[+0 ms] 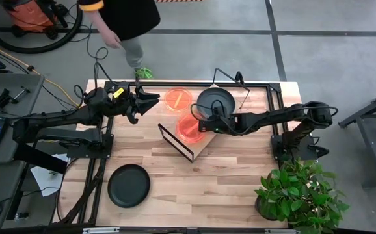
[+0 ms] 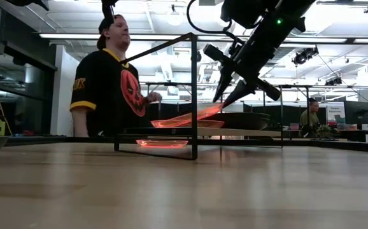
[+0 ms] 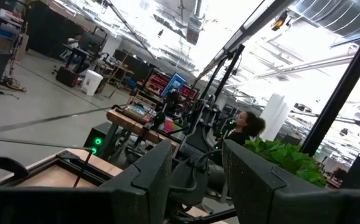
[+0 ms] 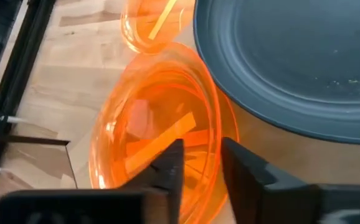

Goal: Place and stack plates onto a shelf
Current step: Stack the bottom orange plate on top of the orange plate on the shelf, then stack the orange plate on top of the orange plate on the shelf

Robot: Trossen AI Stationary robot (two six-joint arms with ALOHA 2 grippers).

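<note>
- Four plates at least show in the high view: an orange plate (image 1: 190,128) on the shelf (image 1: 204,144), a dark plate (image 1: 216,102) beside it on the same board, a second orange plate (image 1: 177,99) just off the shelf on the tabletop (image 1: 214,185), and a second dark plate (image 1: 129,185) well apart near the table's front left.
- The orange on the shelf may be more than one plate stacked; the right wrist view shows several nested rims, but I cannot count them surely.
- The right gripper (image 1: 203,123) reaches over the shelf and pinches the rim of the upper orange plate (image 4: 161,134), one finger on each side of the rim.
- In the low view that plate (image 2: 193,116) hangs tilted from the right gripper (image 2: 230,95), its low edge near the orange already lying on the shelf board (image 2: 235,131).
- The other orange plate (image 2: 162,143) lies flat on the table under the level of the board, seen through the black wire frame.
- The left gripper (image 1: 147,103) hangs above the table's back left, beside the lone orange plate and clear of it, fingers (image 3: 149,177) spread and holding nothing.
- A person (image 2: 111,79) stands behind the table in a black shirt with an orange pumpkin face; the lettering on the sleeve is too small to read.
- A potted plant (image 1: 298,192) stands at the table's front right corner.
</note>
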